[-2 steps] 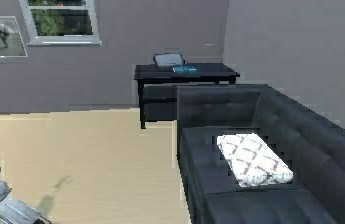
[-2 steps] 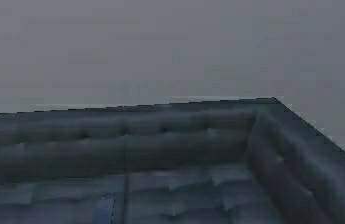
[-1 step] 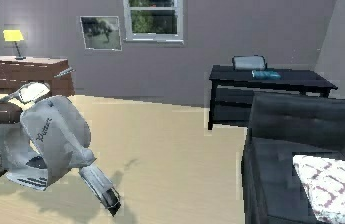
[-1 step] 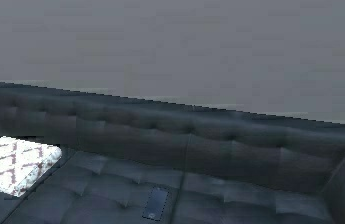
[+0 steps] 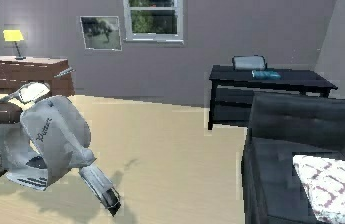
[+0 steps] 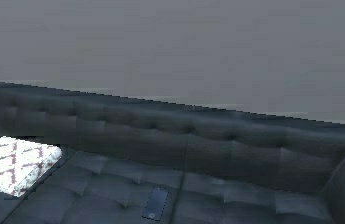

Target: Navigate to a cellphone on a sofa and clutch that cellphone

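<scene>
honestly, we cannot tell the state of the pincer from these views. in the arm side view, the small dark flat cellphone [image 6: 156, 204] lies on the seat cushions of the dark tufted leather sofa [image 6: 190, 145], near the picture's bottom edge and a little left of the middle. well to its left on the same seat rests a white cushion with a grey lattice pattern [image 6: 16, 165], apart from the phone. behind the sofa's back rises a plain grey wall [image 6: 180, 50]. in the forward view, the same sofa and cushion sit at the right edge. beyond them stands a black desk [image 5: 265, 92] carrying a flat teal object [image 5: 271, 74]. at the left we see a pale grey scooter [image 5: 50, 135] on the light wooden floor [image 5: 180, 140]. behind it stands a brown wooden dresser [image 5: 25, 72] with a yellow lamp [image 5: 14, 38]. a framed picture [image 5: 100, 32] hangs beside a window [image 5: 155, 18] on the far wall.
</scene>
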Controlling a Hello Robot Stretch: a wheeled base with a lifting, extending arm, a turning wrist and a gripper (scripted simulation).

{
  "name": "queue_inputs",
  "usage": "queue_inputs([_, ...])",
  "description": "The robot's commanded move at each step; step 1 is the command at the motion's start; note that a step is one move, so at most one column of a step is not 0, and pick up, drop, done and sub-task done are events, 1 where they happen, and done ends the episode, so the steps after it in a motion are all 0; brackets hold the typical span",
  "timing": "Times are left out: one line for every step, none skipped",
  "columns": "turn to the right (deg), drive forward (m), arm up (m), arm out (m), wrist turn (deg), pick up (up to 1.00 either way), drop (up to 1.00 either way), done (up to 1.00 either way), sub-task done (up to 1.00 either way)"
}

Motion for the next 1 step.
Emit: queue_inputs([0.0, 0.00, 0.10, 0.00, 0.0, 0.00, 0.00, 0.00, 0.00])
